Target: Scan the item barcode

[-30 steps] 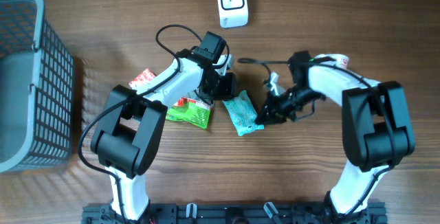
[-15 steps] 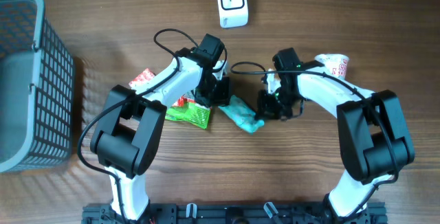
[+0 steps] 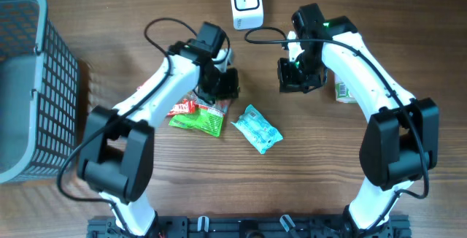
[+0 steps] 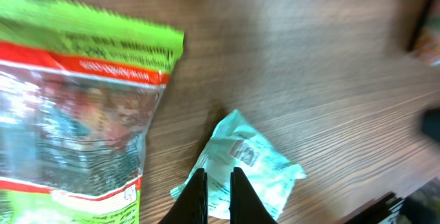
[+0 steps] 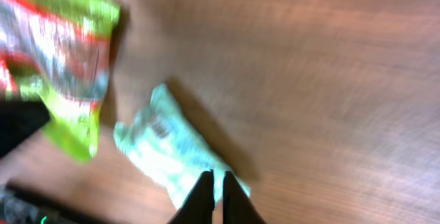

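The item, a small teal packet [image 3: 257, 128], lies flat on the wooden table in the overhead view, apart from both grippers. The white barcode scanner [image 3: 246, 3] stands at the back centre. My left gripper [image 3: 222, 92] hovers up and to the left of the packet, jaws shut on nothing. My right gripper [image 3: 294, 83] hangs up and to the right of it, also shut and empty. In the left wrist view the packet [image 4: 254, 159] shows past the gripper [image 4: 218, 173]. The right wrist view is blurred, with the packet [image 5: 165, 148] beyond the gripper [image 5: 217, 176].
A green snack bag [image 3: 197, 119] lies just left of the teal packet, under the end of a red-and-white pack [image 3: 181, 107]. A pale pack [image 3: 344, 90] sits under the right arm. A grey basket [image 3: 29, 85] fills the left edge.
Both arms have pulled back and up from the teal packet, which now lies free on the table. The right gripper has swung toward the scanner side.
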Robot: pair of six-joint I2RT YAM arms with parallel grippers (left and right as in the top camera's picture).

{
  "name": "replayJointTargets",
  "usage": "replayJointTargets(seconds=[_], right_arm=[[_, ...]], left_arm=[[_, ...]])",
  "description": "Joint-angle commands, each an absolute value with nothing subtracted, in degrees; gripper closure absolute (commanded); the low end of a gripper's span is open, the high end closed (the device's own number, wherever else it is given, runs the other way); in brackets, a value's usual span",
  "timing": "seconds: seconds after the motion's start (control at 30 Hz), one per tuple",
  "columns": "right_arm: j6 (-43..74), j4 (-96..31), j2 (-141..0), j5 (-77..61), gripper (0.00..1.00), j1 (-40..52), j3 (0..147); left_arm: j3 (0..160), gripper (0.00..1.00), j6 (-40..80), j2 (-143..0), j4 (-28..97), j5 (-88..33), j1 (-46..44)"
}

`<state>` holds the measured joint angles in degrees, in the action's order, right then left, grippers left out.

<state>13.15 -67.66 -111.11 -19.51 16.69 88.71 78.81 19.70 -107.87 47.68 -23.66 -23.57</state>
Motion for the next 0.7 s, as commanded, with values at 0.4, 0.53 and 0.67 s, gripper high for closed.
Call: replayJointTargets(seconds=[0.4, 0.53, 0.67], right_arm=[[18.6, -55.7, -111.0, -23.2, 0.96, 33.5, 64.5], [17.8, -53.1, -111.0, -9.4, 0.96, 31.5, 65.5], [12.5, -54.2, -111.0, -16.1, 0.94, 29.3, 69.5]], left_arm=[[79.5, 0.89, 22.9, -108.6, 47.6, -20.9, -14.3], [79.5, 0.88, 22.7, -108.6, 47.5, -20.9, -14.4], [79.5, 0.9, 22.8, -108.6, 49.2, -21.1, -14.4]])
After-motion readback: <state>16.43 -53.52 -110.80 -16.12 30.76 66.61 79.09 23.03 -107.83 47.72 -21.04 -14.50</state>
